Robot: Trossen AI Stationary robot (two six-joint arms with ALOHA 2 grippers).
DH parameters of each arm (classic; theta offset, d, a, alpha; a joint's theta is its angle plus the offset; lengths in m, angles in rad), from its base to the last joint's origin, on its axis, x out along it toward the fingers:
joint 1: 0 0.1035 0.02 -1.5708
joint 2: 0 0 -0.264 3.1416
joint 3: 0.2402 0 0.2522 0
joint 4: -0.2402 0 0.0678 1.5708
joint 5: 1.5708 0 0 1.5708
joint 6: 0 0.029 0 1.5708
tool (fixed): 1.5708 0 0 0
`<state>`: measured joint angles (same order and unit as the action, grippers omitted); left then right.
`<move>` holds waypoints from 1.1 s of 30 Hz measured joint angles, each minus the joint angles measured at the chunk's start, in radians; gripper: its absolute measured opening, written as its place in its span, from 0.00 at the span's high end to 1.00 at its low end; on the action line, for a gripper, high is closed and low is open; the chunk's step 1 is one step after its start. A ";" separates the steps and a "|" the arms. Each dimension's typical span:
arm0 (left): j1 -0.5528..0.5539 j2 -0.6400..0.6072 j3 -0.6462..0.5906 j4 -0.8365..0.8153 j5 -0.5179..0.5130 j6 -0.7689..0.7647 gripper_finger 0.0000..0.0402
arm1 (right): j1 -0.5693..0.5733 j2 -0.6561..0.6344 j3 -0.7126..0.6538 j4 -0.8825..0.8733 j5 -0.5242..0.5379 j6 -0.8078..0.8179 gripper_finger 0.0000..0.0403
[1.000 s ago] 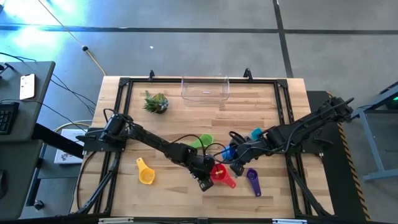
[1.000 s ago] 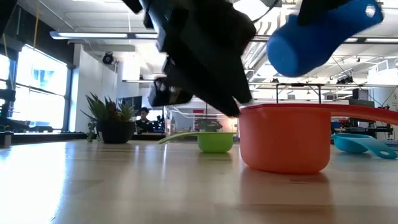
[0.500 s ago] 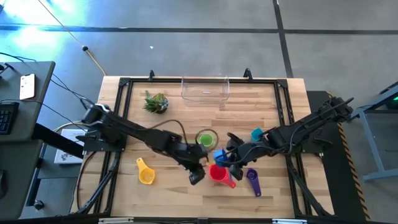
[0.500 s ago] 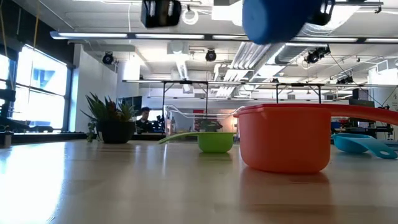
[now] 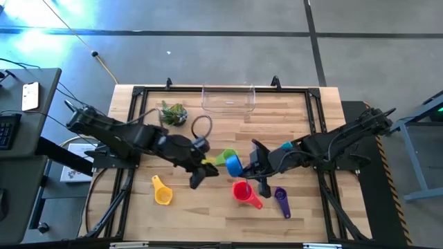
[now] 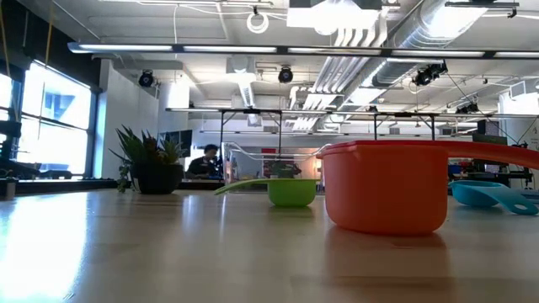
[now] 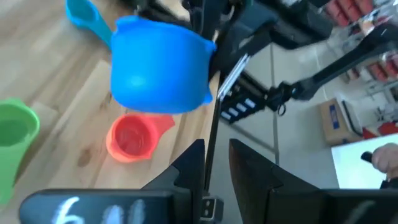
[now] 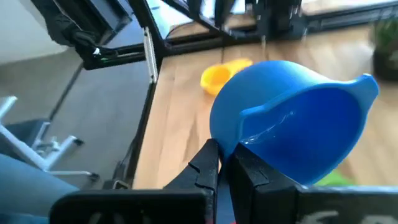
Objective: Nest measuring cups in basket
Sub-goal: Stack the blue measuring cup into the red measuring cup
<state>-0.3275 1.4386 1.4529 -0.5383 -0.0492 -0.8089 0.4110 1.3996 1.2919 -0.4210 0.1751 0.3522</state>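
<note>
My right gripper [image 5: 248,166] hangs above the table's middle, shut on the blue measuring cup [image 5: 234,164], which shows large in the left wrist view [image 7: 158,65]. My left gripper [image 5: 201,174] hovers just left of it, its fingers [image 7: 193,168] a narrow gap apart with nothing between them. On the table rest the green cup [image 5: 225,158], red cup [image 5: 242,191], purple cup [image 5: 282,197], yellow cup [image 5: 161,192] and teal cup [image 5: 285,146]. The clear basket [image 5: 228,98] stands at the far edge. Neither gripper is in the low view. My right gripper pinches the blue cup between its two fingers at the bowl's near side [image 8: 233,146]; the fingers themselves hide the exact part. They come from the table's right, slanting down. The cup is lifted clear of the table and tipped, its mouth [image 8: 298,130] turned sideways.
A small spiky plant [image 5: 173,112] stands at the far left, left of the basket. A black frame [image 5: 138,93] runs round the tabletop. The two grippers are close together over the green and red cups. Bare wood lies at the near left and far right.
My left gripper has risen from beside the red cup and drawn back toward the table's left. My right gripper has gone up and a little left with the blue cup and rolled, tipping the cup. Both have left the low view at its top.
</note>
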 joint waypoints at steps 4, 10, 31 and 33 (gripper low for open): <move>0.000 -0.037 0.001 -0.004 -0.038 0.002 0.85 | -0.006 0.078 0.158 -0.229 0.026 -0.008 0.98; 0.000 -0.046 0.000 -0.057 -0.064 0.002 0.85 | 0.001 0.235 0.326 -0.482 0.016 0.100 0.98; 0.000 -0.038 0.000 -0.240 -0.118 -0.001 0.85 | 0.059 0.526 0.356 -0.581 -0.126 0.202 0.98; 0.000 -0.038 0.000 -0.246 -0.118 -0.001 0.85 | 0.062 0.530 0.356 -0.582 -0.135 0.216 0.98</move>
<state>-0.3275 1.4006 1.4525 -0.7847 -0.1677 -0.8100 0.4733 1.9295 1.6474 -1.0027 0.0400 0.5679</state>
